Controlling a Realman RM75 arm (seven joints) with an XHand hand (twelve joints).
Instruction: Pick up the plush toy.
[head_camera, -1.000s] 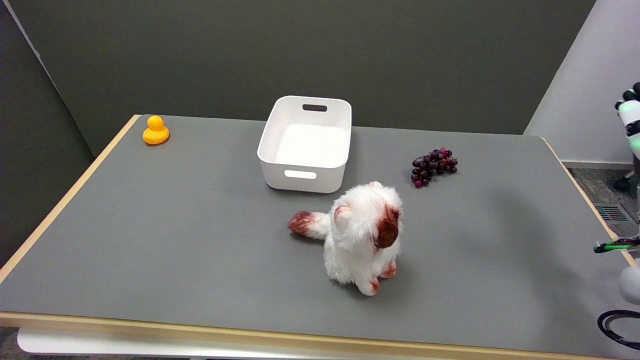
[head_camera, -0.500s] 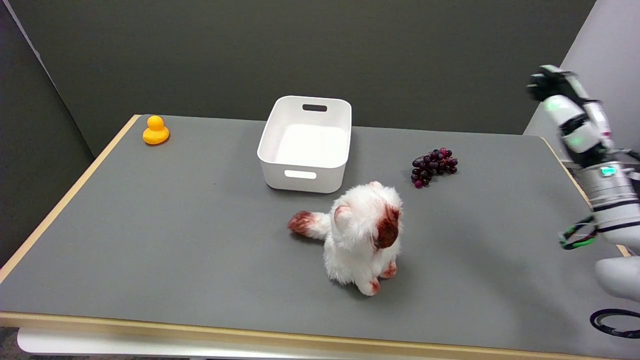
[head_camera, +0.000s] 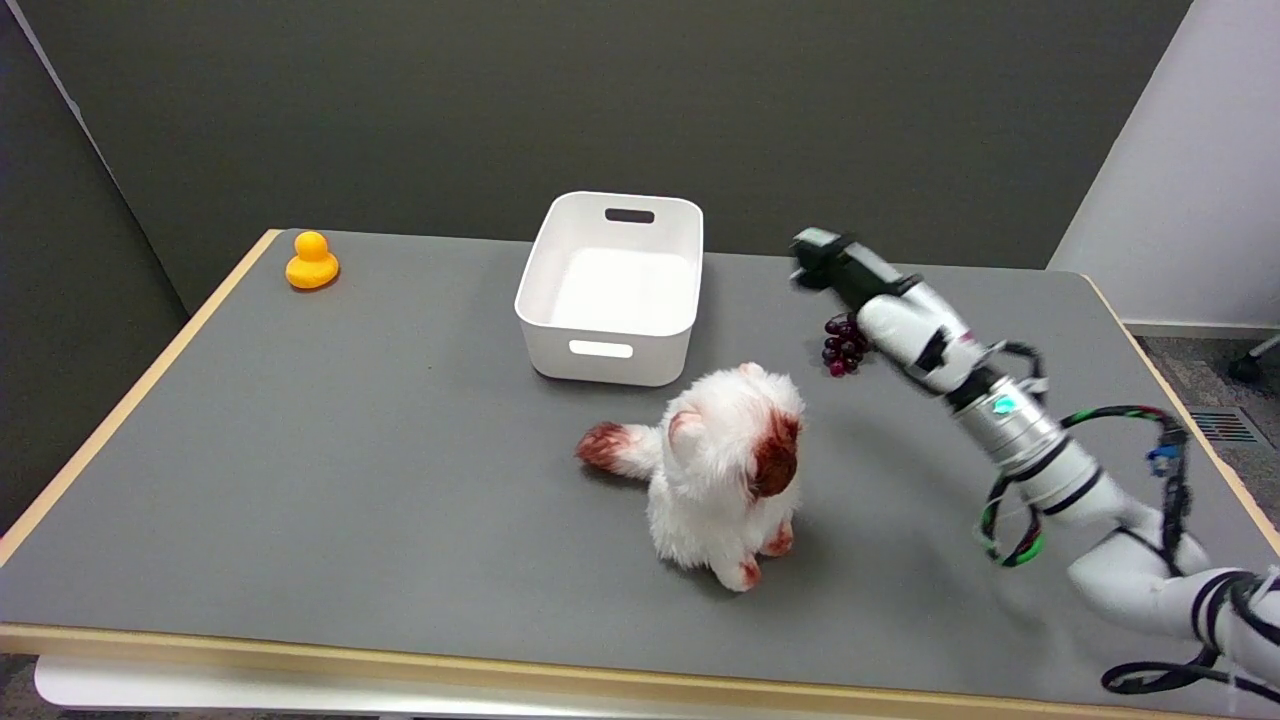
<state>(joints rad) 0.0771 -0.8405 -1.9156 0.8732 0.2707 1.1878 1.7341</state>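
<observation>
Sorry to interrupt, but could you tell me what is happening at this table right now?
The robot's right arm reaches in over the grey table, its right hand in the air above the bunch of dark grapes, holding nothing. The white-and-brown plush toy it is meant to pick up sits untouched in front of the empty white bin. A yellow rubber duck stands at the far left corner.

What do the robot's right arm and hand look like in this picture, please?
The right arm is white with silvery metal segments, black bands and a small green light. Black and green cables loop loosely beside it. The right hand is black and white, blurred at its dark fingertips.
</observation>
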